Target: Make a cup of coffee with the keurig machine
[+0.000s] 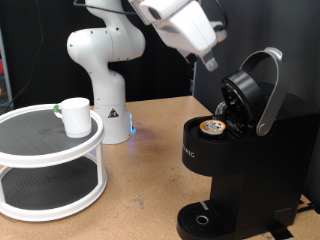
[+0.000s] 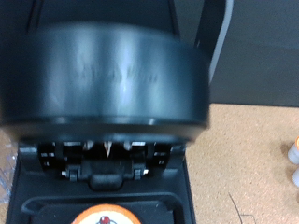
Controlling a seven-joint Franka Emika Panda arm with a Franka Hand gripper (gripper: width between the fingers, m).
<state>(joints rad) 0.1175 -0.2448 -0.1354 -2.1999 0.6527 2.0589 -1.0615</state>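
Observation:
The keurig machine [image 1: 240,170] stands at the exterior view's right with its lid [image 1: 243,92] raised and its silver-grey handle [image 1: 270,95] tipped back. A small pod [image 1: 213,127] with a brown-marked top sits in the open chamber. My gripper [image 1: 207,62] hangs just above and to the left of the raised lid, not touching the pod. In the wrist view the black lid head [image 2: 112,75] fills most of the frame, and the pod [image 2: 105,217] peeks in below it; no fingers show there. The white cup [image 1: 74,115] stands on a round shelf [image 1: 50,150] at the left.
The white two-tier round shelf takes up the exterior view's left side. The arm's white base [image 1: 110,110] stands behind it on the brown table [image 1: 150,180]. The machine's drip tray [image 1: 205,218] sits at its foot with nothing on it.

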